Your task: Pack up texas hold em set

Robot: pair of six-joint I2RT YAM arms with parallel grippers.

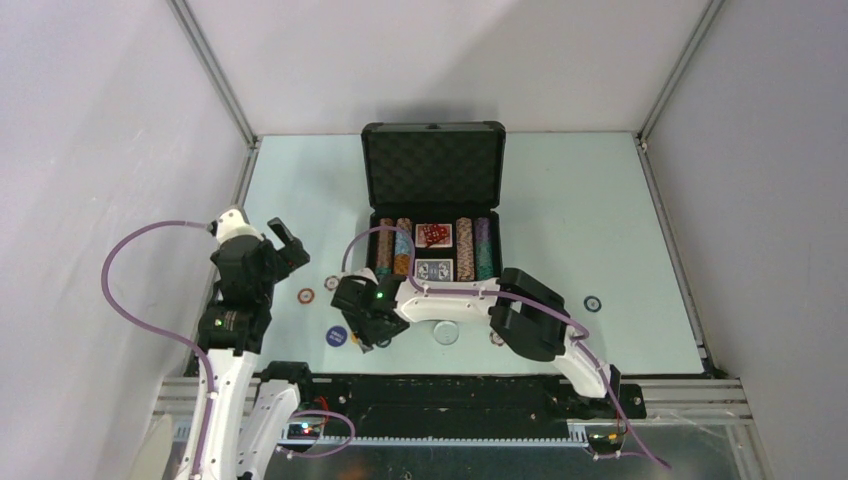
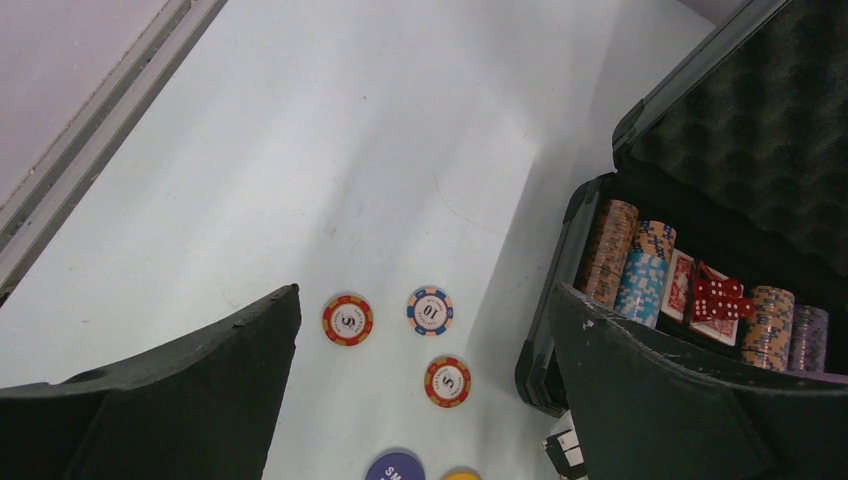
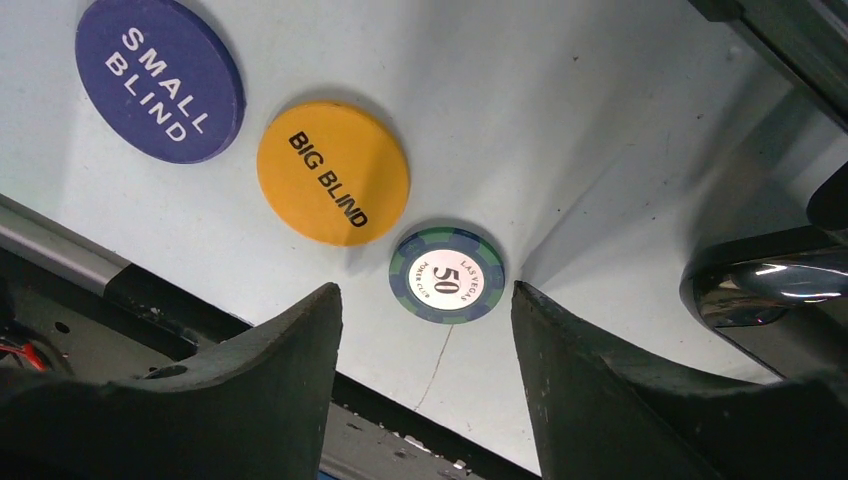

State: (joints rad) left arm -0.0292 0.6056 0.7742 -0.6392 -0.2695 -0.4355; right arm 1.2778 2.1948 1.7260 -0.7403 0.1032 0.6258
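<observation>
Poker set is mostly home already: the black case (image 1: 432,200) sits open mid-table (image 1: 300,180) toward the back, lid up, with chip rows (image 1: 465,248), two decks (image 1: 434,270) and the red dice (image 1: 433,234) in its tray, but a bunch of strays lie out in front. Starting at the left, the left gripper (image 1: 288,243) hangs in the air with its fingers spread wide and nothing in them, so no drama there unless it swings in while the other arm is busy. Below it are three loose chips (image 2: 347,320), then the small blind button (image 3: 160,80) and the big blind button (image 3: 333,172). Just beside that one is the 50 chip (image 3: 447,275), and the right gripper (image 3: 422,295) is poised over it, fingers apart on either side, not pinching. My worry: the chip is thin and lies flat, so the fingers may just skid it into the big blind or off the near edge, which is close. Further right, the right arm (image 1: 450,300) stretches across the front of the case, near a white button (image 1: 445,331), and could knock either. A lone chip (image 1: 592,303) sits far right, easy to forget.
</observation>
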